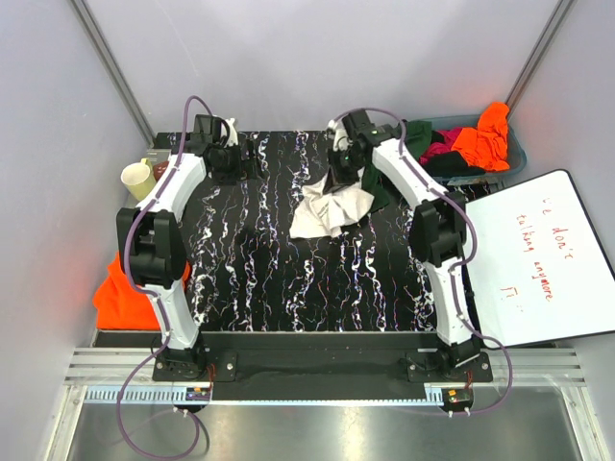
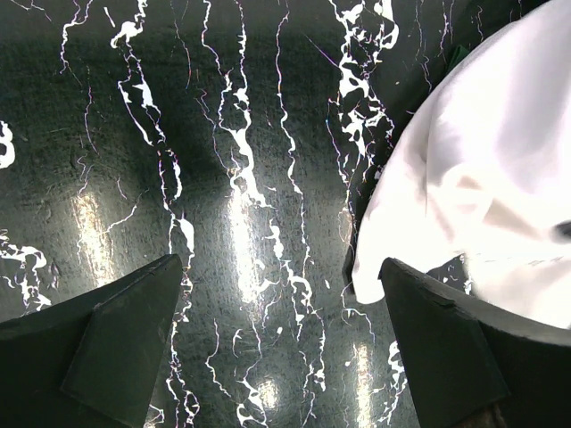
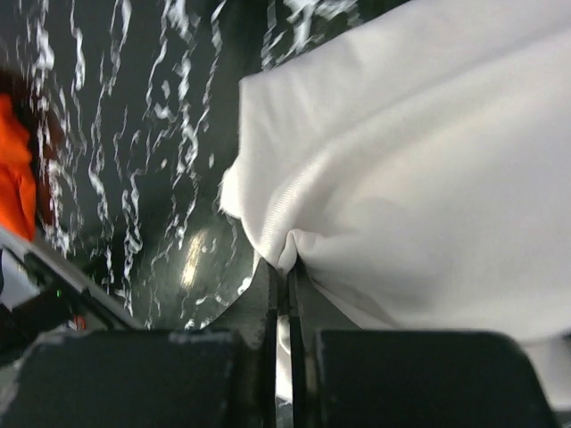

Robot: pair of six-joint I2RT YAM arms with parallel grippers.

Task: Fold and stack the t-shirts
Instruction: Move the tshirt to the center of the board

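Right gripper (image 3: 287, 272) is pinching an edge of the cream shirt (image 3: 419, 178).
Left gripper (image 2: 278, 267) is hanging wide open over open marbled table (image 2: 134, 178) just beside it.

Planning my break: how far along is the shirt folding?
Early. Done: no folded stack shows on the table; an orange cloth lies on its front left corner, folded or not I cannot tell. In hand: the right gripper pinches the crumpled cream shirt; the left gripper hangs open nearby. Left: folding it, plus the shirts heaped in the bin.
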